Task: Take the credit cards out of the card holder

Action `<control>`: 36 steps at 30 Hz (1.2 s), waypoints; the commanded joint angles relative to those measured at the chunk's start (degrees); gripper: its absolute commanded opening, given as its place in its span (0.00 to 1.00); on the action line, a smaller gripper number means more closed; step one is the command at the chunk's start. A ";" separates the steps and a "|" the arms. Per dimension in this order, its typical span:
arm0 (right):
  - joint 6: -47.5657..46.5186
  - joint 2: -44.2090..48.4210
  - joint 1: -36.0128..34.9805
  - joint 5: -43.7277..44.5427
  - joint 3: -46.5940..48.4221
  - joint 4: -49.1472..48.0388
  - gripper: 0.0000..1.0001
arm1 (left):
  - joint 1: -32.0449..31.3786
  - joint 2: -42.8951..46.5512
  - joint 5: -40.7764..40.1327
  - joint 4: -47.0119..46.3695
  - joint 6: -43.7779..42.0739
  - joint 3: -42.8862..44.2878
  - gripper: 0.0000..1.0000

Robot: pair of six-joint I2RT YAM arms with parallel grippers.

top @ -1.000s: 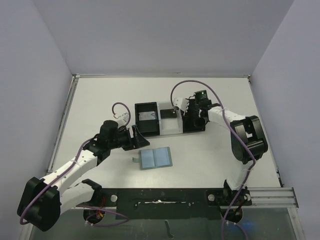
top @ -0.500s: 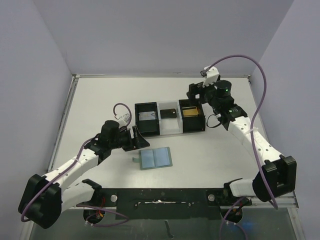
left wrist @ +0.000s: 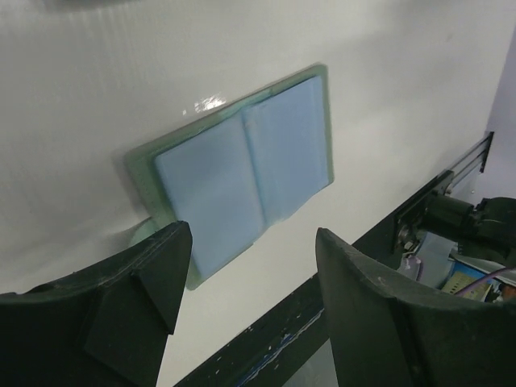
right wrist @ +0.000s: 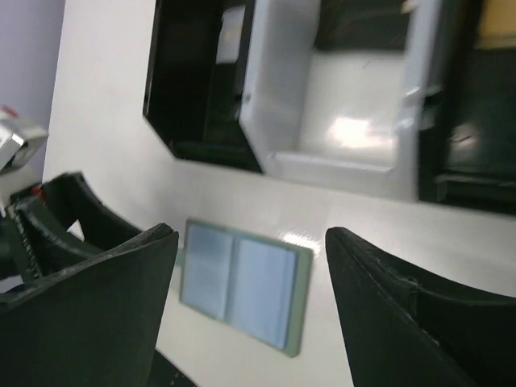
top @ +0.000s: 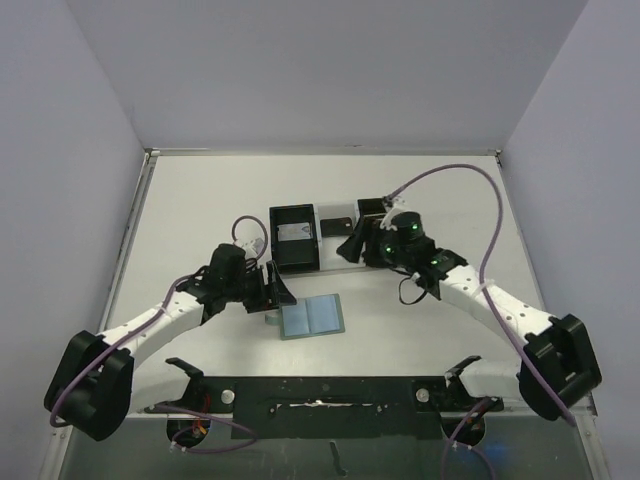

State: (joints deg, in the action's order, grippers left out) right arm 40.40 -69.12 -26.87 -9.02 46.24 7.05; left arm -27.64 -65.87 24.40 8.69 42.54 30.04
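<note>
Both released, empty: left gripper [left wrist: 251,258] just beside the holder [top: 312,318], which lies open on the table [top: 200,200]; right gripper [right wrist: 250,242] above the boxes [top: 280,255] (grey card [top: 296,232] in one). Likely step: reaching in. Next needs a pinch on a card edge, if pockets hold any.

The card holder [top: 312,318] lies opened flat on the worktop just below the centre of the top view. Its pale blue-grey inside faces up within a sage-green rim, and its fold runs up and down the frame. A pale grey credit card [top: 295,232] lies flat in the black box [top: 275,240] above it, and a dark card [top: 335,226] lies just to the right in the white tray [top: 338,256], both well apart from the holder.
</note>
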 commanded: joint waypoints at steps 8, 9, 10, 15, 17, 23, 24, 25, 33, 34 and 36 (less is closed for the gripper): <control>14.48 -16.38 -19.06 2.97 1.99 2.40 0.59 | -2.09 -6.00 -1.77 5.64 -2.30 3.62 0.61; 14.69 -16.90 -19.44 3.06 2.09 2.82 0.58 | -2.21 -6.17 -1.79 5.26 -2.12 3.55 0.60; 14.92 -17.29 -19.73 3.28 2.18 3.33 0.58 | -2.32 -6.32 -1.59 4.83 -1.90 3.53 0.59; 15.21 -18.13 -20.67 5.50 2.57 7.06 0.57 | -3.23 -7.73 -1.28 3.11 -1.48 4.01 0.49; 15.40 -18.25 -20.76 6.59 2.36 8.18 0.57 | -3.63 -8.67 -1.29 3.11 -1.80 4.30 0.47; 14.56 -20.82 -20.71 3.71 2.47 6.42 0.52 | -5.06 -11.54 -1.89 3.65 -3.01 5.10 0.40; 14.07 -21.33 -20.70 3.20 2.84 6.11 0.51 | -5.27 -11.90 -2.19 3.82 -3.15 5.07 0.39; 13.75 -21.94 -20.69 2.84 3.23 6.05 0.48 | -5.59 -12.26 -2.47 3.83 -3.13 4.91 0.38; 12.76 -24.00 -20.64 -2.85 4.02 1.08 0.24 | -7.12 -13.93 -2.43 0.46 -1.54 3.03 0.27; 12.73 -23.89 -20.67 -4.09 3.76 -0.76 0.22 | -7.24 -13.99 -2.43 0.19 -1.48 2.94 0.27; 12.92 -23.65 -20.67 -5.59 3.52 -2.35 0.19 | -7.25 -14.02 -2.46 0.02 -1.48 2.90 0.26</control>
State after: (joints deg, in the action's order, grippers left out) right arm 53.60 -93.54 -47.03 -9.32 48.42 11.97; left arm -34.44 -79.66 22.26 12.43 41.15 32.60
